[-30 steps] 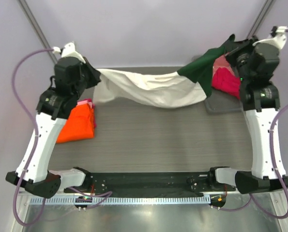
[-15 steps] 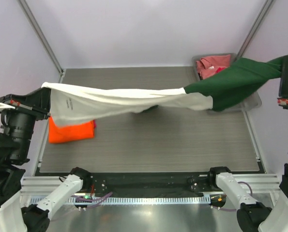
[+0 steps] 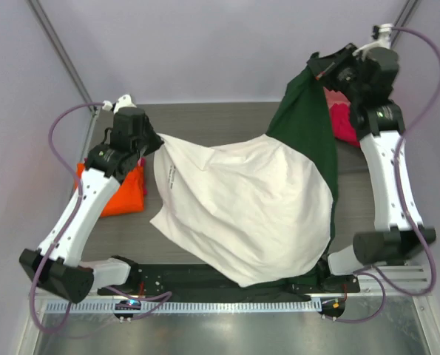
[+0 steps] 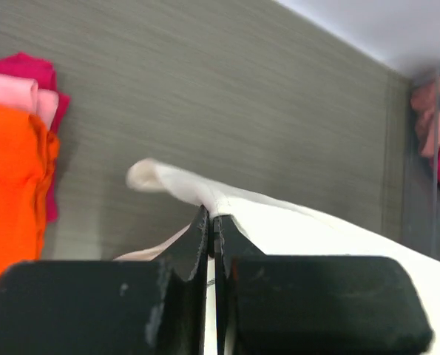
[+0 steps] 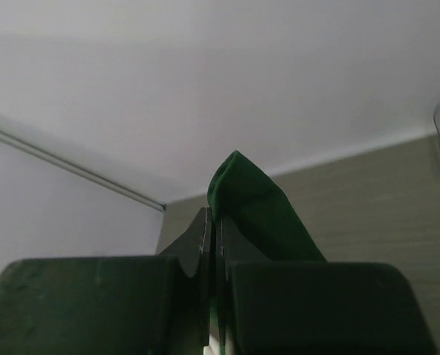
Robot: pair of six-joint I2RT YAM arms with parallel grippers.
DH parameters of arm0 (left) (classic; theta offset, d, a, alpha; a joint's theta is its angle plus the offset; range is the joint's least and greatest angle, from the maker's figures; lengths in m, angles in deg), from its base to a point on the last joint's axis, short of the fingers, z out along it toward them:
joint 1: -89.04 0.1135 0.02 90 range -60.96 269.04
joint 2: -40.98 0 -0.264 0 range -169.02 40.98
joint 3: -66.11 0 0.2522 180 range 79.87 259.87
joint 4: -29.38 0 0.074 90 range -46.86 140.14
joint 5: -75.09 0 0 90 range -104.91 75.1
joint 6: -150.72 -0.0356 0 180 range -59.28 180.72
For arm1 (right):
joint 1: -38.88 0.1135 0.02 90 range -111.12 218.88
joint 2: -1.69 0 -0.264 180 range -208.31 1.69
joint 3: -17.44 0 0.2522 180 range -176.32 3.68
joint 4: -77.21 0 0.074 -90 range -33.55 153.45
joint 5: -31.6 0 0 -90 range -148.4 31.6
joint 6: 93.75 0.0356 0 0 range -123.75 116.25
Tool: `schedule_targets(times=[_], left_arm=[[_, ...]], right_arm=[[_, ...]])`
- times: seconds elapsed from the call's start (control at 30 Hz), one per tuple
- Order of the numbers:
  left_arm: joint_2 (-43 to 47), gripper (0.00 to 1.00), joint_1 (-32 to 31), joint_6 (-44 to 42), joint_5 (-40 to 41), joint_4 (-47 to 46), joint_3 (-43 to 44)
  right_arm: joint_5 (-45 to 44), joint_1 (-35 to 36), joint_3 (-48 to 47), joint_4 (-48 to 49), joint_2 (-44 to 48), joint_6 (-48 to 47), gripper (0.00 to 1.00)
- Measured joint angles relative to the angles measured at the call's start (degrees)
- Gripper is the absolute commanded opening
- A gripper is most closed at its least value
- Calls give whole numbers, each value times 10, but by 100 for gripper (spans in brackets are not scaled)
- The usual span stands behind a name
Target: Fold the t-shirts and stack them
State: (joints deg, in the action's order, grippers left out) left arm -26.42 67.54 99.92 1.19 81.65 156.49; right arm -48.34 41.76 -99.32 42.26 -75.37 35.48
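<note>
The cream t-shirt (image 3: 242,207) with a dark green lower part hangs spread between both arms, and its lower edge drapes over the table's near edge. My left gripper (image 3: 154,140) is shut on a cream corner (image 4: 175,181) at the left. High at the back right, my right gripper (image 3: 317,68) is shut on the green part (image 5: 253,203). The left wrist view shows the left gripper (image 4: 211,219) pinching cloth, and the right wrist view shows the right gripper (image 5: 214,219) doing the same. An orange folded tee (image 3: 122,191) lies at the left.
Pink (image 4: 12,90) and crimson (image 4: 29,68) tees lie folded under the orange one (image 4: 9,185). Crimson and salmon cloth (image 3: 344,124) sits at the back right, behind the right arm, in a clear tray (image 4: 421,192). Bare grey table (image 4: 227,96) shows behind the shirt.
Half a second ago the shirt was pulled taut between arms swung wide apart. Both arms have come back inward and the shirt now hangs broad, falling toward the near edge.
</note>
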Motion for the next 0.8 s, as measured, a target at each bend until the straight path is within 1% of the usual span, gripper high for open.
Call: schedule_targets(times=[0.07,0.1,0.13,0.17,0.2,0.27,0.3,0.33,0.4,0.47,0.53,0.57,0.6,0.67,0.7,0.77,0.8], left_arm=[[-50,0,20,12,-16,-2,33],[-74,0,34,15,-28,-3,59],[-108,0,56,22,-46,4,110],[-141,0,77,25,-61,3,165],[-175,0,101,28,-83,-2,229],[-224,0,140,29,-106,-18,338],[-238,0,154,28,-114,-27,377],[-249,0,168,28,-125,-38,417],[-253,0,188,28,-139,-55,463],[-244,0,194,26,-152,-83,473],[-216,0,193,24,-165,-138,423],[-196,0,192,24,-168,-159,384],[-176,0,191,24,-169,-187,334],[-128,3,189,25,-162,-238,207],[-111,7,189,26,-157,-261,150],[-86,11,189,27,-150,-297,42],[-76,16,189,28,-147,-307,-10]], right_arm=[[14,0,-18,-19,-86,9,1],[23,0,-53,-37,-139,16,1],[28,0,-98,-57,-185,20,1],[33,0,-146,-74,-224,25,1],[39,-1,-236,-103,-277,34,1],[49,-8,-376,-99,-344,56,1],[57,-14,-421,-94,-358,73,1],[68,-26,-447,-75,-359,94,1],[92,-61,-447,-4,-325,137,1],[106,-90,-431,40,-281,156,1],[118,-112,-398,87,-228,164,1],[128,-113,-377,110,-206,165,1],[145,-111,-333,144,-174,165,1],[172,-102,-221,201,-106,165,1],[184,-96,-133,229,-59,164,1],[193,-95,-8,250,11,160,1],[188,-95,75,272,49,152,1]])
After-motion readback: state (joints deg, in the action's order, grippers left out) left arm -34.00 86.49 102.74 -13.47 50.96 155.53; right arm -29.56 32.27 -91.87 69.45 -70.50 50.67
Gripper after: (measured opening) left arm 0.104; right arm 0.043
